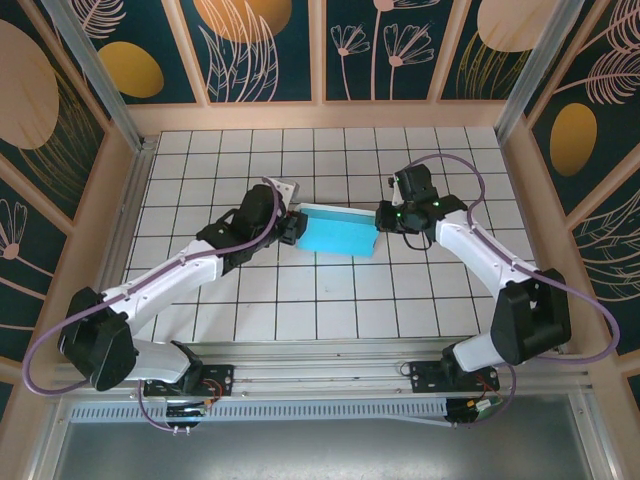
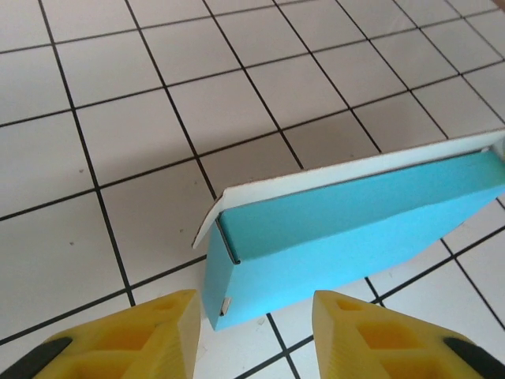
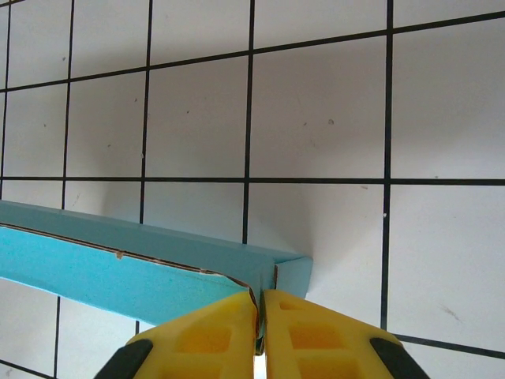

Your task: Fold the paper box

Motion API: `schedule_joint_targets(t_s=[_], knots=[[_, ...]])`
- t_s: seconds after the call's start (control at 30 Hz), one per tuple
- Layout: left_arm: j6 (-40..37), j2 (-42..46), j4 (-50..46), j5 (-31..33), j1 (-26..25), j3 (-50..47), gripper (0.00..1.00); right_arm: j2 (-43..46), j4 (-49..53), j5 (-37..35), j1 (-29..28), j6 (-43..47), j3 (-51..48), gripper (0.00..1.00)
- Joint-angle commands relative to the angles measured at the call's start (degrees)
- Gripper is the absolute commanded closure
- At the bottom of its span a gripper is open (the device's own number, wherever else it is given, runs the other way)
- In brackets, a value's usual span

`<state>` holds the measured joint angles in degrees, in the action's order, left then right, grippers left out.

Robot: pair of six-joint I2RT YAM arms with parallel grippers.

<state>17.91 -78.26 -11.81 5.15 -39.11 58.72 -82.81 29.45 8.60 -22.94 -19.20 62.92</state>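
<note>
Box (image 1: 338, 232) near done, one end loose

Nearest us, in the left wrist view, left gripper (image 2: 254, 316) stands with jaws apart, gripping nothing. The box end sits just beyond it and touches neither jaw. At that end a white flap (image 2: 207, 225) juts out untucked, and a pale lip (image 2: 355, 163) runs along the upper long edge.

Right gripper (image 3: 259, 316) is clamped on the opposite corner of the box, jaws pressed together over a thin cardboard edge.

From above, the box is held, turquoise side up, above the table (image 1: 330, 290) at its middle, between the two grippers.

We judge the step in hand to be closing the last end. Next move calls for left gripper to push the flap in and press the lip down while right gripper steadies the box. Thin card may buckle if pushed off-line.
</note>
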Motion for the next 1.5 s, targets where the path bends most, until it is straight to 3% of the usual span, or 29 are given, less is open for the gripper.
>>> schedule_joint_targets(t_s=[0.0, 0.13, 0.23, 0.37, 0.9, 1.13, 1.47], knots=[[2.8, 0.2, -4.6, 1.0, 1.7, 3.7, 0.58, -0.8, 1.8, -0.3, -0.5, 0.7, 1.7, 0.88], [-1.8, -1.4, -7.4, -6.0, 7.2, 5.1, 0.58, -1.1, 2.0, -0.2, -0.5, 1.1, 2.1, 0.88], [-10.7, -3.4, -11.5, -16.9, 11.6, 8.2, 0.59, -1.5, 2.6, -0.3, -0.6, 1.7, 2.5, 0.88], [-17.7, -6.4, -17.1, -25.9, 13.5, 12.8, 0.61, -2.0, 2.9, 0.2, -0.6, 1.9, 2.8, 0.88], [-18.2, -16.0, -15.4, -24.6, 13.7, 17.8, 0.62, -2.1, 3.2, 0.2, -0.5, 2.1, 2.8, 0.88], [-18.0, -16.7, -15.1, -25.0, 13.7, 17.6, 0.74, -2.2, 3.4, 0.1, -0.5, 2.2, 3.1, 0.88], [-17.4, -17.3, -14.4, -25.9, 13.7, 17.5, 0.77, -2.1, 3.4, 0.2, -0.6, 2.2, 2.9, 0.88]])
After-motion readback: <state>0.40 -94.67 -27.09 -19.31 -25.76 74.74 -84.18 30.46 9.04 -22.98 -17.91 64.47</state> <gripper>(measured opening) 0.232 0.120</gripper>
